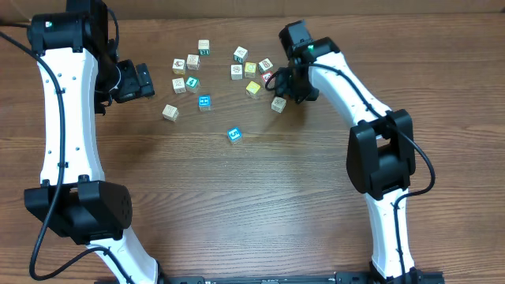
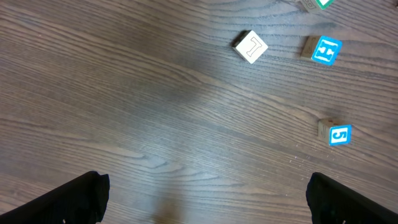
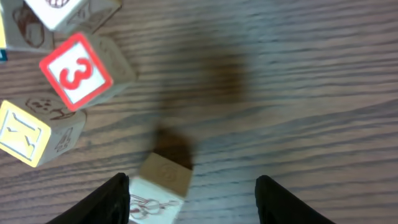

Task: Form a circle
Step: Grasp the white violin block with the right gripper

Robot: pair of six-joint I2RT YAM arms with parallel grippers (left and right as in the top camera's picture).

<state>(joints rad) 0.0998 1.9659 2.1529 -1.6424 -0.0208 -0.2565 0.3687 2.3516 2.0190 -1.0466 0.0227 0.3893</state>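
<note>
A wooden tabletop point(image 1: 300, 197) seen from above, with two white robot arms reaching in from the near edge. About a dozen small printed cubes are scattered loosely toward the far side, and they do not yet form a ring.

Two bright blue ones sit nearer the middle, apart from each other. The blue cube marked 5 point(image 1: 233, 135) lies alone, closest to the centre. The other blue cube point(image 1: 204, 102) is just below the left cluster. The red cube marked 3 point(image 3: 78, 68) lies in the right cluster, just beside a yellow cube point(image 3: 25, 134).

The right hand point(image 3: 193, 194) is low over the wood at the edge of that cluster, its fingers partly spread. A cream cube point(image 3: 163, 183) lies between them, close to one finger and well clear of the other, so it is not clamped. The close view is blurred, so it may or may not touch the nearer finger.

The left hand point(image 1: 144, 79) hovers at the left of the scatter, fingers spread wide, holding nothing.
</note>
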